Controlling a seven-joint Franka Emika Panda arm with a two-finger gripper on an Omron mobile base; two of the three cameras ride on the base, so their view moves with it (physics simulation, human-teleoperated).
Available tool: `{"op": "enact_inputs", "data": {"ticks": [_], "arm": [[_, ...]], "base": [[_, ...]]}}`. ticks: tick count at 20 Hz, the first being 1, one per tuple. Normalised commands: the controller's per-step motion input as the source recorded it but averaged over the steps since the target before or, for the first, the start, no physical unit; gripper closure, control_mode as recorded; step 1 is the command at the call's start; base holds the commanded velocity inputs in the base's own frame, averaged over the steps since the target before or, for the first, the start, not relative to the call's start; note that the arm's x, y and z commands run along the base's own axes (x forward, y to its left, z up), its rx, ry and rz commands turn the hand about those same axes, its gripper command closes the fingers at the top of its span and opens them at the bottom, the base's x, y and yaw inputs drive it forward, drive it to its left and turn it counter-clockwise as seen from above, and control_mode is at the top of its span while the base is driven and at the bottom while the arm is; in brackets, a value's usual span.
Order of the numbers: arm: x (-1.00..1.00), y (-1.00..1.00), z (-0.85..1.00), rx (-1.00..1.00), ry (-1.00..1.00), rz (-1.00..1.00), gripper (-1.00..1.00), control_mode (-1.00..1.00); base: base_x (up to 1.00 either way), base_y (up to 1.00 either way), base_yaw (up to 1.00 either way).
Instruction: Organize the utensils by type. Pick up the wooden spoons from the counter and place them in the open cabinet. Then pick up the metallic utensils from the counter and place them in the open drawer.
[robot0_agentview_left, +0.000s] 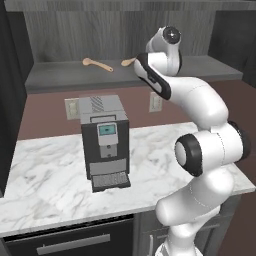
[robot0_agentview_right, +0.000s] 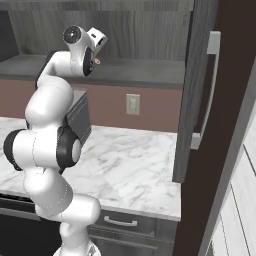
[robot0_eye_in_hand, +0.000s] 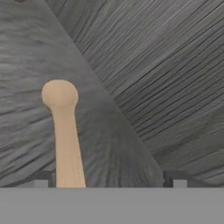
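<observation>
A: Item 1, far left of the cabinet shelf (robot0_agentview_left: 60, 75)?
B: 1 wooden spoon (robot0_agentview_left: 97, 64), pale tan, lying flat on the dark grey shelf.

A: Item 2?
B: A second wooden spoon (robot0_eye_in_hand: 64, 131) to its right, lying on the shelf, its end just beside the end effector (robot0_eye_in_hand: 109, 178). The fingertips (robot0_eye_in_hand: 43, 178) stand wide apart, 1 on each side of the handle, gripping nothing.

A: Below?
B: 1 coffee machine (robot0_agentview_left: 105, 141) on the white marble worktop (robot0_agentview_left: 45, 175), left of the arm. 2 wall sockets behind it.
</observation>
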Motion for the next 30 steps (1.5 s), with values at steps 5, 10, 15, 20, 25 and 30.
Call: {"op": "enact_inputs", "data": {"ticks": [5,10,15,20,25,30], "arm": [[-0.19,0.00,0.11,0.00,0.01,0.01,-1.00,-1.00],[-0.58,0.00,0.00,0.01,0.08,0.03,-1.00,-1.00],[-0.60,0.00,-0.11,0.07,0.11,0.04,-1.00,-1.00],[-0.08,-0.06,-0.10,0.27,0.05,0.00,-1.00,-1.00],[0.23,-0.29,-0.01,0.37,0.02,0.00,-1.00,-1.00],[0.34,-0.22,0.00,0.28,-0.03,-0.04,-1.00,-1.00]], "base": [[0.00,0.00,0.00],[0.00,0.00,0.00],[0.00,0.00,0.00],[0.00,0.00,0.00],[0.00,0.00,0.00],[0.00,0.00,0.00]]}}
